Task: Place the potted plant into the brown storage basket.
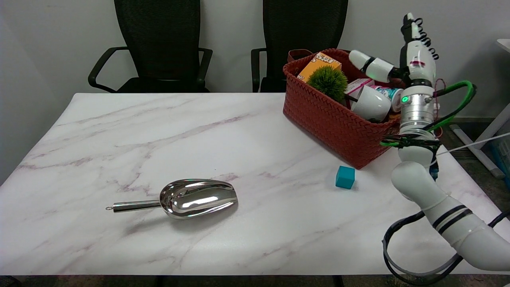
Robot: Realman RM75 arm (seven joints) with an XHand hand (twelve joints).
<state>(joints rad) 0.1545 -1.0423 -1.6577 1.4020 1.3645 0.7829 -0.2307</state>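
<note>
Marble counter (119,131) carried the brown storage basket (326,119) at two o'clock; the potted plant (350,93) lay tipped inside it. Above, the right hand (402,59) hovered, fingers (368,63) apart, empty.

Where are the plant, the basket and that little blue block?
plant (327,81), head view, on its green tuft.
basket (326,119), head view, on its woven front wall.
blue block (345,177), head view, on its front face.

A shiny metal scoop (187,202) lies on the marble desk (167,131), handle pointing left. A small teal cube (345,177) sits well apart to its right. Two black chairs (159,44) stand behind the desk.
</note>
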